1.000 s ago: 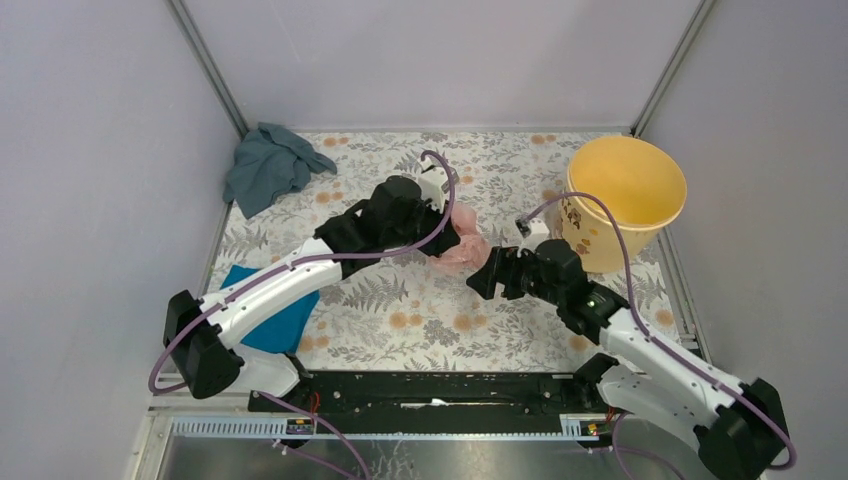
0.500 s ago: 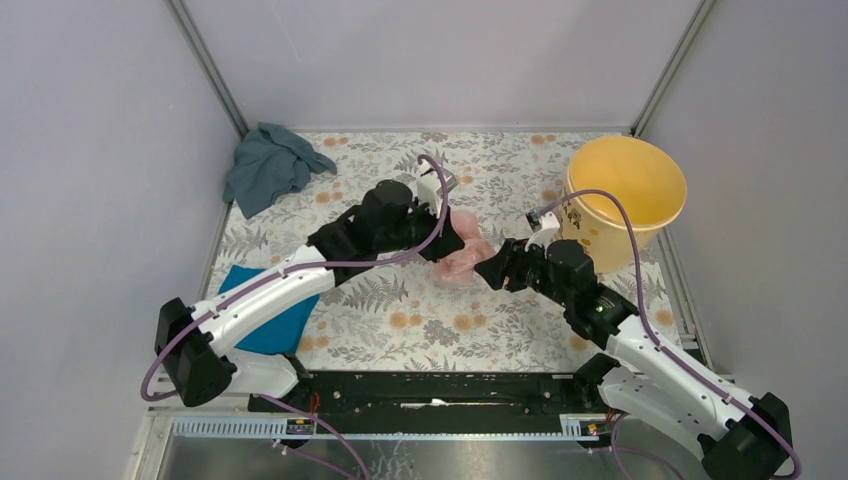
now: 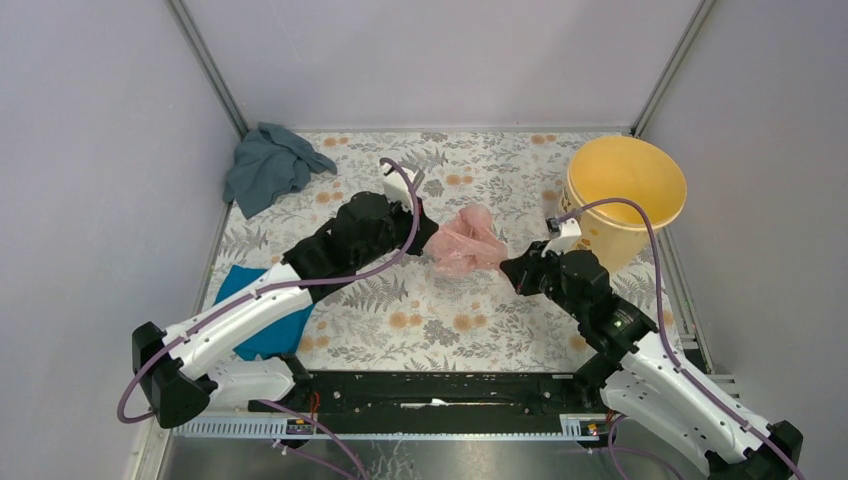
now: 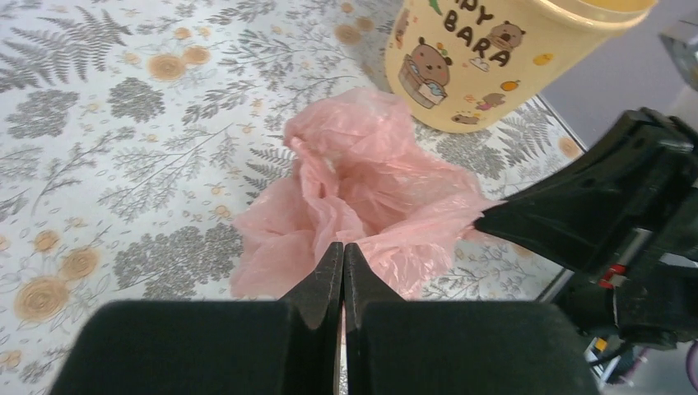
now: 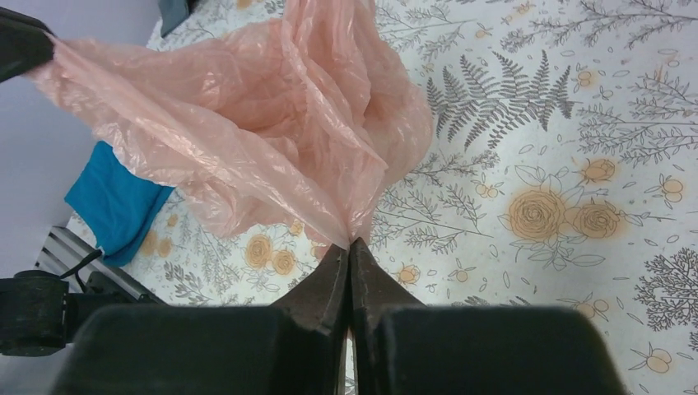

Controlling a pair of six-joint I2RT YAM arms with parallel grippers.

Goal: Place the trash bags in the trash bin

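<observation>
A wrinkled pale-pink trash bag (image 3: 465, 240) hangs stretched between my two grippers above the flowered table. My left gripper (image 3: 428, 236) is shut on the bag's left edge; in the left wrist view its tips (image 4: 343, 248) pinch the pink film (image 4: 370, 189). At the bag's right edge my right gripper (image 3: 508, 268) is shut too, and its tips (image 5: 349, 243) hold a gathered corner of the bag (image 5: 263, 132). The yellow trash bin (image 3: 627, 198) stands upright at the back right, just beyond the right gripper, and shows in the left wrist view as the cream side (image 4: 494, 58) with printed bears.
A grey-blue cloth (image 3: 266, 165) lies crumpled in the back left corner. A bright blue cloth (image 3: 258, 318) lies flat under the left arm near the front left, and it shows in the right wrist view as the blue cloth (image 5: 115, 202). Grey walls close in the table on three sides.
The right gripper closed on the bag's right edge. Both arms then drew apart, the left one leftward, and the bag spread out between them.
</observation>
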